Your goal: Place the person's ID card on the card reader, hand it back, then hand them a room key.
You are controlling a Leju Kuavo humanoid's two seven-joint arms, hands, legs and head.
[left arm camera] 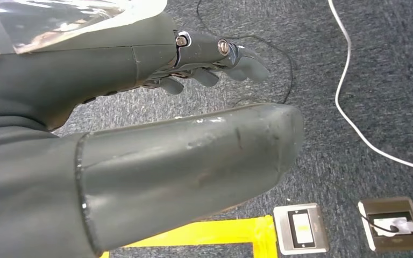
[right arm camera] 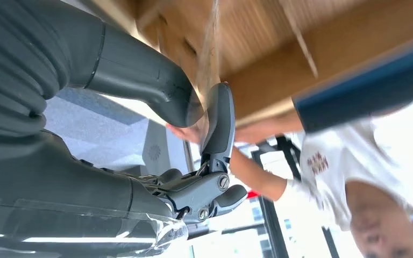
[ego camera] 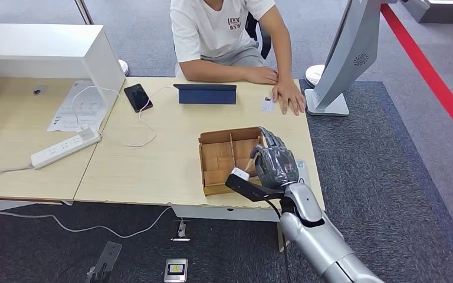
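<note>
Head view: the right hand is seen over the right-hand compartments of the cardboard box, at about five o'clock on the desk, its fingers pointing level above the box; whether a room key is pinched there cannot be told from this view, since the back of the hand hides the fingertips. The step in hand is judged to be the picking of a room key, as a small white card, probably the ID card, is already lying at one o'clock on the desk, just beside the person's hand. For a good pick, the thin card should be nipped by its edge against a divider and lifted straight up, so that the light box is not dragged along. A dark tablet-like device, possibly the card reader, is stood at twelve o'clock. Left wrist view: the left hand is seen hanging over grey carpet, fingers loosely apart and nothing held. Right wrist view: the thumb and a dark finger are seen pinched together on a thin card, probably a room key, and the person's forearm is visible beyond.
</note>
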